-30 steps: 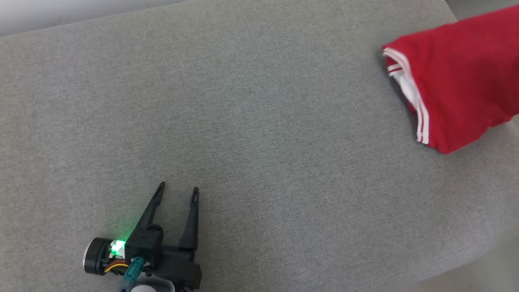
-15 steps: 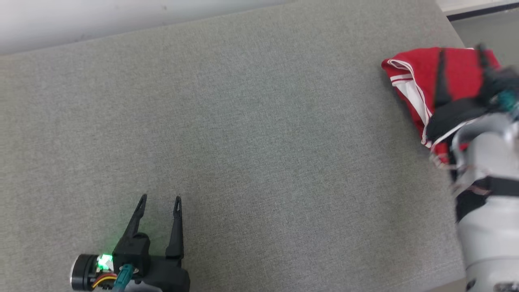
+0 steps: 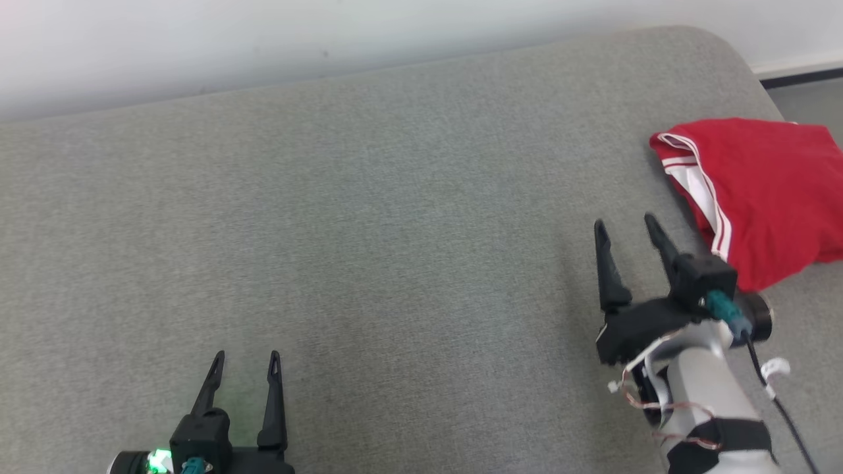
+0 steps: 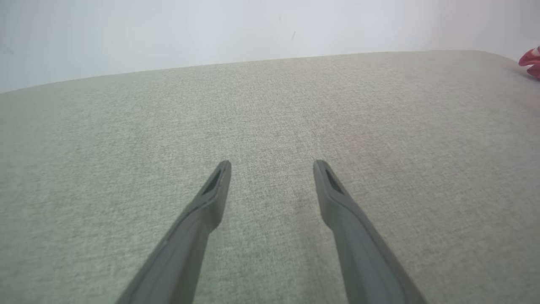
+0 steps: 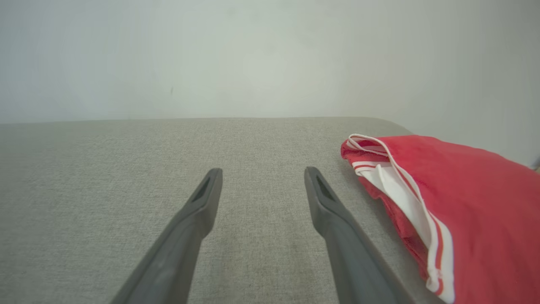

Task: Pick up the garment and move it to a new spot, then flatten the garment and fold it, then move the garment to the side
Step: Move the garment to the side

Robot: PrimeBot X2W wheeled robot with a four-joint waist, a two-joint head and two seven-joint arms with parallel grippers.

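The right gripper sits at the lower right of the head view, its two long dark fingers spread apart with nothing between them, tips pointing toward the far edge of the surface. A pale forearm with thin wires and a black cable runs back from it to the bottom edge of that view. In the right wrist view the fingers hang above bare grey cloth, slanting toward each other only slightly, with a wide gap at the tips.

Just beside the right-hand finger lies the garment, a folded red jersey bundle. Its near edge shows white and red striped trim and a strip of white fabric tucked under the fold. No lettering is visible. It rests at the right end of the surface, close to the rounded far corner. Whether the gripper's housing touches its lower edge cannot be told.

The left gripper is at the lower left of the head view, fingers also spread and empty, with a green light glowing at its base. It is well apart from the jersey.

Everything rests on a wide grey woven upholstered surface. A plain white wall stands behind it.
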